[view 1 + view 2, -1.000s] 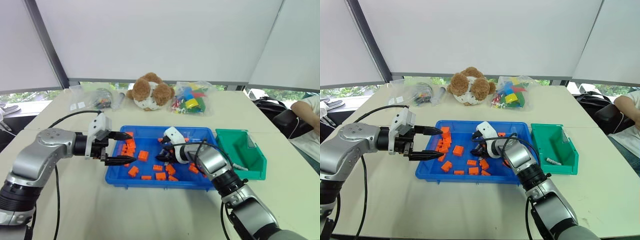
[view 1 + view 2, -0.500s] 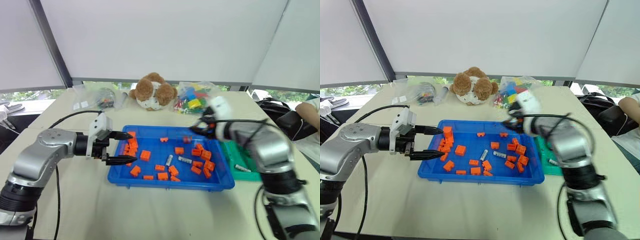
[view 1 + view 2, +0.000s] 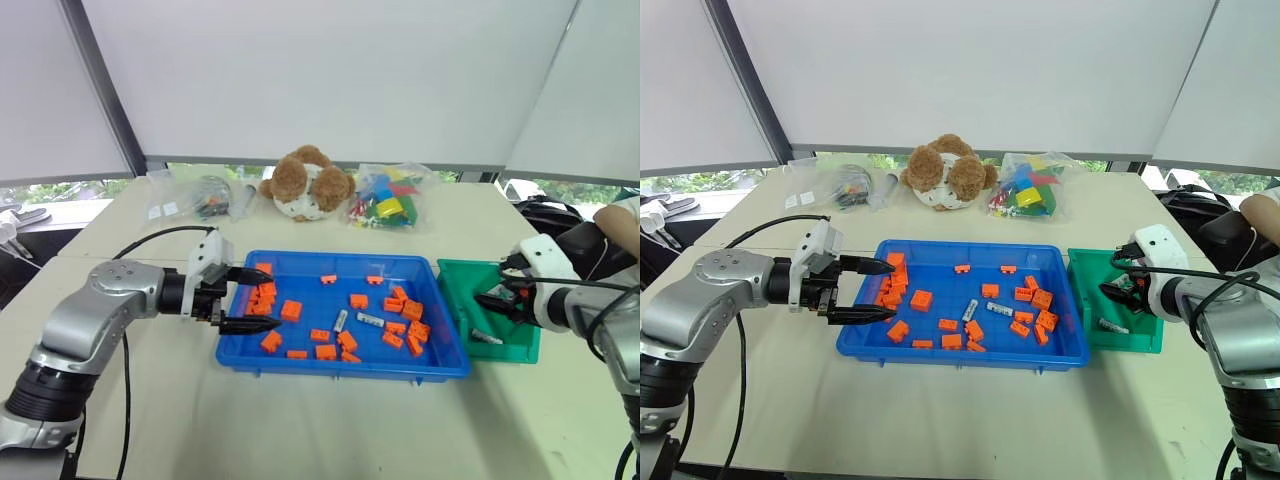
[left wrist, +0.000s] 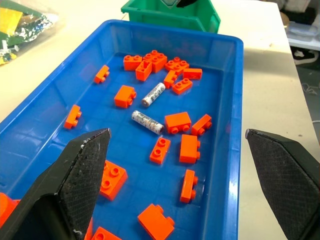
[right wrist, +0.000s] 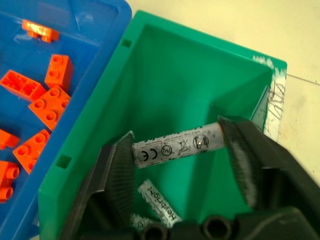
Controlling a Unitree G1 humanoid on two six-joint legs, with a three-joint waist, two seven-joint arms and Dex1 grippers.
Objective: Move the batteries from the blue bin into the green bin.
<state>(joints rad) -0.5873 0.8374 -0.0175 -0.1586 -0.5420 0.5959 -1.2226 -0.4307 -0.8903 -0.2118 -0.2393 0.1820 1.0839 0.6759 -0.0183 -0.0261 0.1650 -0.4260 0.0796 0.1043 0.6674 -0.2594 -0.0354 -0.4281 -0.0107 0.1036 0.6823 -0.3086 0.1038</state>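
Observation:
The blue bin [image 3: 340, 372] sits mid-table and holds many orange blocks and two batteries [image 3: 340, 320] [image 4: 147, 122] lying side by side near its middle. To its right stands the green bin [image 3: 505, 352] with a battery [image 5: 159, 202] on its floor. My right gripper [image 3: 495, 300] hangs over the green bin, and a battery [image 5: 176, 141] spans end to end between its fingertips. My left gripper [image 3: 268, 297] is open with nothing between its fingers, level over the blue bin's left end.
A teddy bear [image 3: 305, 183], a bag of coloured blocks [image 3: 385, 197] and a clear bag [image 3: 195, 196] lie along the table's far side. A person [image 3: 620, 215] and a black bag [image 3: 545, 215] are beyond the right edge.
My right gripper rose out of the blue bin's middle and swung right, ending over the green bin with a battery. The left gripper kept its place.

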